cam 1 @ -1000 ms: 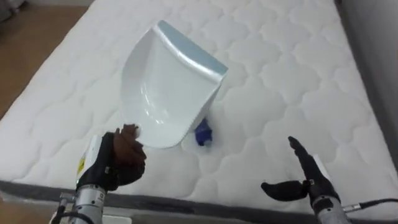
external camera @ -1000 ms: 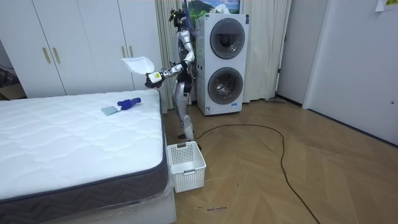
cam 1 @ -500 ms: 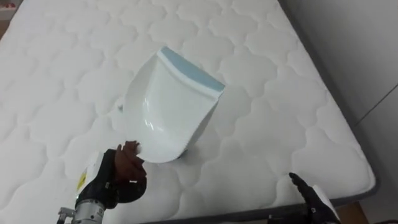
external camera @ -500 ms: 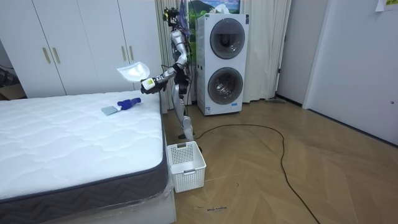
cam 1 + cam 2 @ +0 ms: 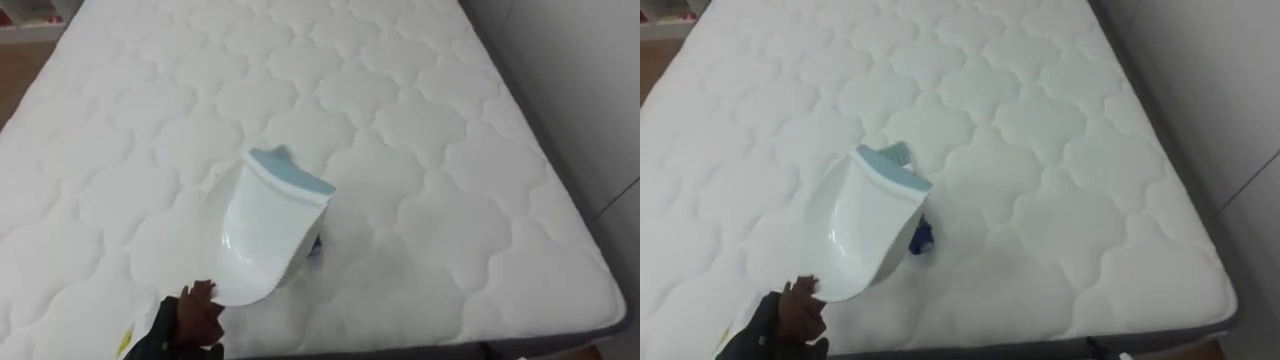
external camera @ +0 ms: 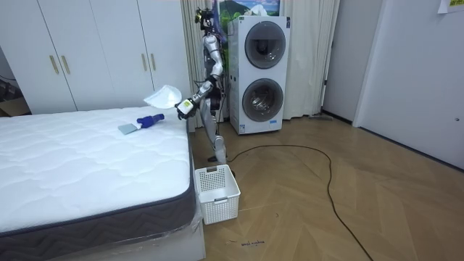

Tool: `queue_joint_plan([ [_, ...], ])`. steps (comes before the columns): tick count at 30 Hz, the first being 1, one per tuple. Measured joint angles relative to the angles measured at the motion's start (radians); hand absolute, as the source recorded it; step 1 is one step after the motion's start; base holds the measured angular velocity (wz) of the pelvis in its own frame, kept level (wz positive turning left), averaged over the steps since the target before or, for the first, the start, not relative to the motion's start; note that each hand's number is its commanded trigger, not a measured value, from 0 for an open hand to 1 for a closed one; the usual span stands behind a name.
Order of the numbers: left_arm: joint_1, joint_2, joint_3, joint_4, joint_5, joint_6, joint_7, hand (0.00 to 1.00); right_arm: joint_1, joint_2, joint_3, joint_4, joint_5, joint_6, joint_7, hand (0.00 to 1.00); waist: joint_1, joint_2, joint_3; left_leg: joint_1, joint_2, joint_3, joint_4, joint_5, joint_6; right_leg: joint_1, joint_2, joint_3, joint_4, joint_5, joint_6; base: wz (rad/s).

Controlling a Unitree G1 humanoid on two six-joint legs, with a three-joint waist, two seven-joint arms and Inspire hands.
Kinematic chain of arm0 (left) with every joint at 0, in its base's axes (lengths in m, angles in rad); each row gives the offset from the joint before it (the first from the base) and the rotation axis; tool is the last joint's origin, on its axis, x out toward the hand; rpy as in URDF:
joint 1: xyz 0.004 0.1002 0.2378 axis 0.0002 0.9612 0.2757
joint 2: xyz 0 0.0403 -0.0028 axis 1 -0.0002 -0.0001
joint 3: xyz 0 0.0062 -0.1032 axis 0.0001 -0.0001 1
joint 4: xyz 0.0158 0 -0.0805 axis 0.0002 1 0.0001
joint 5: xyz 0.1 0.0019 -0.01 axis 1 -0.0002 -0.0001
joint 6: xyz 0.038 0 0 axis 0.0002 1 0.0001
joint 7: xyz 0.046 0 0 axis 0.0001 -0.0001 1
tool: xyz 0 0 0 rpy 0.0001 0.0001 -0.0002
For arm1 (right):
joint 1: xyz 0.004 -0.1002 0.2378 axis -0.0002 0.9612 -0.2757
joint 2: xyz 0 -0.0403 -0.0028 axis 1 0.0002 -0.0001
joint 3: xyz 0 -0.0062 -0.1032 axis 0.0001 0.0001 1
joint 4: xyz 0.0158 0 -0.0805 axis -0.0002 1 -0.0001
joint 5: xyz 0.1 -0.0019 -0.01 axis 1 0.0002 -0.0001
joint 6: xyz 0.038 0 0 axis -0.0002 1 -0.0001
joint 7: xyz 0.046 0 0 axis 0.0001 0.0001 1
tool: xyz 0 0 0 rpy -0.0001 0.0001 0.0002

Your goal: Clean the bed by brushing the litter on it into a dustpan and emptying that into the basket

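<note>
Hanging over the bed [image 5: 430, 150], empty dustpan [image 5: 262, 238] is gripped in curled left robot hand [image 5: 190, 318]. Blue brush [image 5: 921, 236] is laid beneath pan, beyond hand.

Your left hand [image 5: 188, 322]: cut off at near edge | blue brush [image 5: 922, 237]: mostly hidden under dustpan [image 5: 265, 240] | dustpan handle: hidden.

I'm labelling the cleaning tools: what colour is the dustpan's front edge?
Light blue, on an otherwise white dustpan. It shows best in the left eye view.
</note>
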Motion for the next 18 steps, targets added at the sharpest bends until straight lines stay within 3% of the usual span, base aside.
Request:
queue_joint_plan([
  [4, -0.001, -0.013, 0.017, 0.15, -0.023, 0.001, -0.025, 0.0, -0.006, 0.005, -0.001, 0.05, -0.009, 0.011, 0.011, 0.0, -0.001, -0.007, -0.0027, 0.013, 0.0, 0.002, -0.005, 0.0, 0.001, 0.017, 0.0, 0.001, -0.016, 0.007, 0.002, -0.03],
  [7, -0.002, -0.032, 0.087, 0.264, -0.021, 0.019, -0.026, 0.0, -0.024, 0.017, -0.014, 0.117, -0.021, 0.041, 0.015, 0.0, 0.007, -0.015, -0.0029, 0.028, 0.0, 0.004, -0.004, -0.004, 0.007, 0.032, 0.0, 0.0, -0.016, 0.008, 0.002, 0.0],
  [10, 0.006, -0.04, 0.154, 0.374, -0.02, 0.057, -0.028, 0.0, -0.036, 0.022, -0.014, 0.177, -0.021, 0.087, 0.038, 0.0, 0.019, -0.021, -0.0057, 0.042, 0.0, 0.008, -0.003, -0.009, 0.011, 0.053, -0.001, 0.0, -0.026, 0.006, 0.005, 0.0],
  [12, 0.022, -0.04, 0.185, 0.426, -0.021, 0.1, -0.041, 0.0, -0.048, 0.022, -0.015, 0.235, -0.033, 0.116, 0.047, 0.0, 0.019, -0.02, -0.0042, 0.057, 0.0, 0.006, -0.003, -0.015, 0.013, 0.07, -0.002, 0.0, -0.032, 0.008, 0.007, 0.0],
  [18, 0.044, -0.046, 0.22, 0.445, -0.021, 0.167, -0.114, 0.0, -0.041, 0.034, -0.023, 0.301, -0.142, 0.203, 0.077, 0.0, 0.011, -0.015, -0.0044, 0.075, -0.002, 0.0, -0.003, -0.021, 0.016, 0.095, -0.004, -0.004, -0.028, 0.005, 0.01, 0.04],
])
